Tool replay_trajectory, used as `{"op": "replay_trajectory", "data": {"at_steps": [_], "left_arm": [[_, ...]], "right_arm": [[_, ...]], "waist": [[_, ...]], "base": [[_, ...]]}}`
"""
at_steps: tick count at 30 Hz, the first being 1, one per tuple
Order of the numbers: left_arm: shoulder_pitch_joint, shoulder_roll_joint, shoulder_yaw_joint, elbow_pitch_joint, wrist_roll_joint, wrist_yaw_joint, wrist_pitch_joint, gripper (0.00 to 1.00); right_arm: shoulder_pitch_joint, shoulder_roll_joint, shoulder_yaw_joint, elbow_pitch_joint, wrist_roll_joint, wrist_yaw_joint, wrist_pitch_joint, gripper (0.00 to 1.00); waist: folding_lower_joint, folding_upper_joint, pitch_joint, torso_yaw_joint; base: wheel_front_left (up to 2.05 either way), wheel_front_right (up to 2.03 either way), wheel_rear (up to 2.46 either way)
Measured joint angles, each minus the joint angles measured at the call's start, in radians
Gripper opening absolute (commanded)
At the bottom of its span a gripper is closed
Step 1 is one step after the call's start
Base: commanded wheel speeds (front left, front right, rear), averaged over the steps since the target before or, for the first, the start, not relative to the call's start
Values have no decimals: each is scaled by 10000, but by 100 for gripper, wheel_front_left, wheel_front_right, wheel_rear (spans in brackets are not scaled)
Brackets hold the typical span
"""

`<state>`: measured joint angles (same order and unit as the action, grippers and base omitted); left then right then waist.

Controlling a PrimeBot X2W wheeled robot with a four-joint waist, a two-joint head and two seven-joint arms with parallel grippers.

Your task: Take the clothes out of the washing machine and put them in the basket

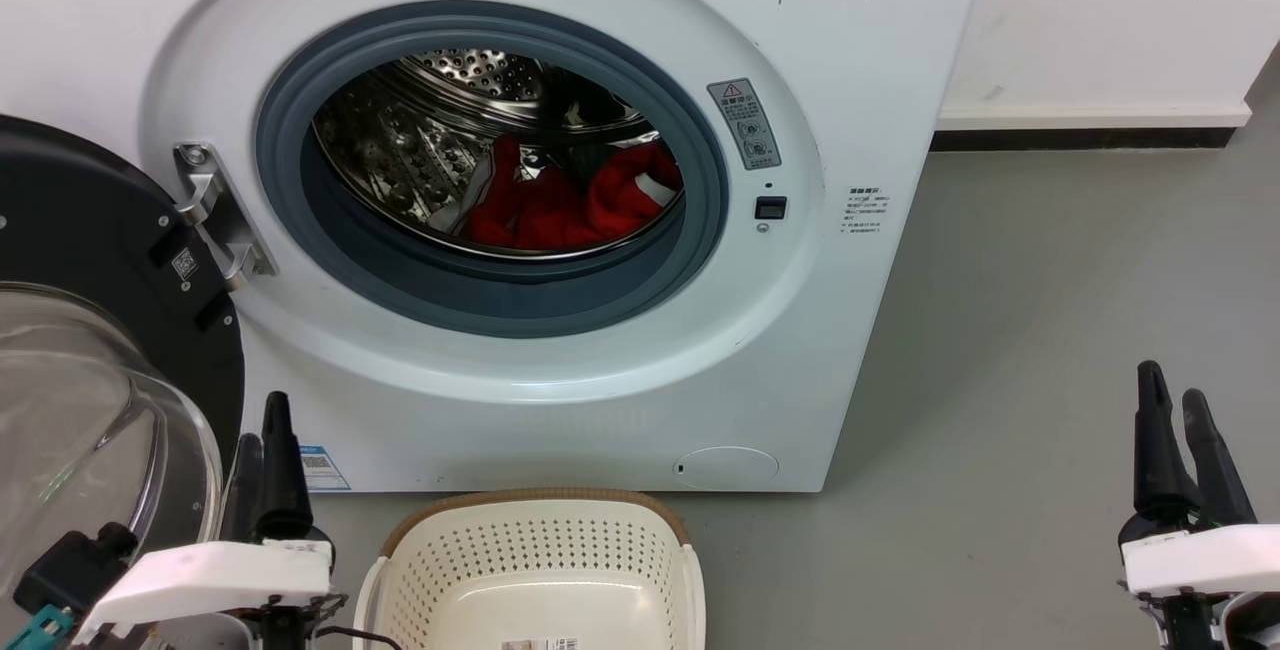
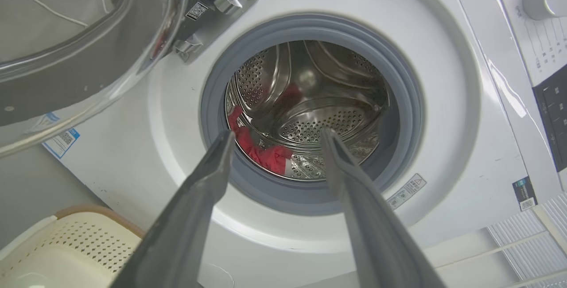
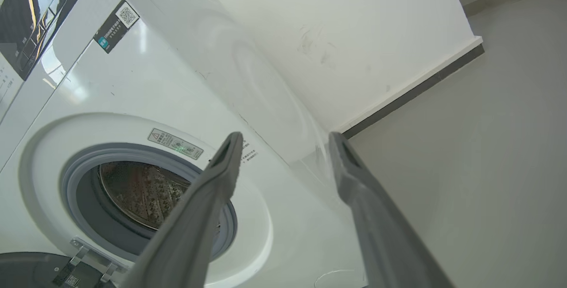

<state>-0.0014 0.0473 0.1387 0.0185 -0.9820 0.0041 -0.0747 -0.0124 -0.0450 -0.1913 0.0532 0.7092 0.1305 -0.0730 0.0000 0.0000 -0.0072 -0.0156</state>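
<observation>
Grippers, two, both low in the head view. Left gripper at lower left, fingers pointing up, just in front of the open door. In its wrist view the left gripper has its two fingers spread wide with nothing between them, aimed at the porthole. Right gripper sits at lower right over bare floor, well apart from the machine. In its own wrist view the right gripper also has two fingers set wide apart and holds nothing.

Basket, one, cream with a brown rim, stands on the floor between the two grippers, just in front of the machine's base. Inside shows bare plastic and one label sticker. Its corner also shows in the left wrist view.

Washing machine, one, white, with the door swung open to the left on one metal hinge. One grey seal rings the porthole, and the steel drum is behind it.

Clothes: one red heap with white trim, lying low in the drum toward the right side, touching the drum wall. Cannot tell how many garments are in the heap. The same red heap shows between the left fingers in that wrist view.

White wall with a dark skirting stands right of the machine.
</observation>
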Motion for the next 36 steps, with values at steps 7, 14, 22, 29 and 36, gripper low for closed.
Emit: {"op": "replay_trajectory", "data": {"at_steps": [7,14,22,29,36], "left_arm": [[241,2,-493,-412,1404,224,-205,100],[500,4,-880,-412,2581,29,-428,100],[617,6,-1062,-535,3753,65,-631,100],[711,8,-1239,-794,4773,389,-803,100],[806,12,-1348,-913,5576,564,-980,100]], "right_arm": [[143,0,215,-428,-1212,2,-211,100],[306,-4,543,-725,-2178,2,-428,100],[407,-6,777,-1018,-3379,2,-644,100],[545,-8,909,-1229,-4251,2,-823,100],[662,-10,1066,-1273,-5095,4,-1018,100]], "waist": [[0,0,-17,-43],[0,0,-42,-71],[0,0,-83,-80],[0,0,-114,-88],[0,0,-135,-100]], "base": [[0,0,0],[0,0,0],[0,0,0],[0,0,0],[0,0,0]]}}
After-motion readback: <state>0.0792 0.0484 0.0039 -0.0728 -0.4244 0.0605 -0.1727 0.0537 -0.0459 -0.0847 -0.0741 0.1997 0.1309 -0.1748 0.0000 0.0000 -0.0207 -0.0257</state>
